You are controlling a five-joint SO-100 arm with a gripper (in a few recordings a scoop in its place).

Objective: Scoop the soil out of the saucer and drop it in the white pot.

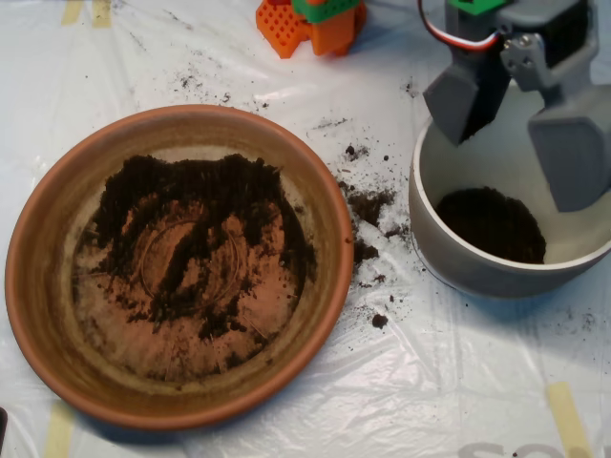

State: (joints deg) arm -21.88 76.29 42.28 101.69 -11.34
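Spread apart and released, the grey clamshell pincer (520, 134) hangs over the round white pot (449, 250), where dark soil lies. Left, the wide terracotta saucer (38, 277) carries thin, crumbly black soil (205, 219). Crumbs dot the plastic-covered worktop (382, 401) between them.

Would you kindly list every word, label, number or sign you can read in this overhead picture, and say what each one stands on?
No text reads whole.
Grey letters on the plastic sheet, cut off by the bottom edge at: too cropped to read.
No marking shows on the saucer, the white pot, the end effector or the orange blocks.
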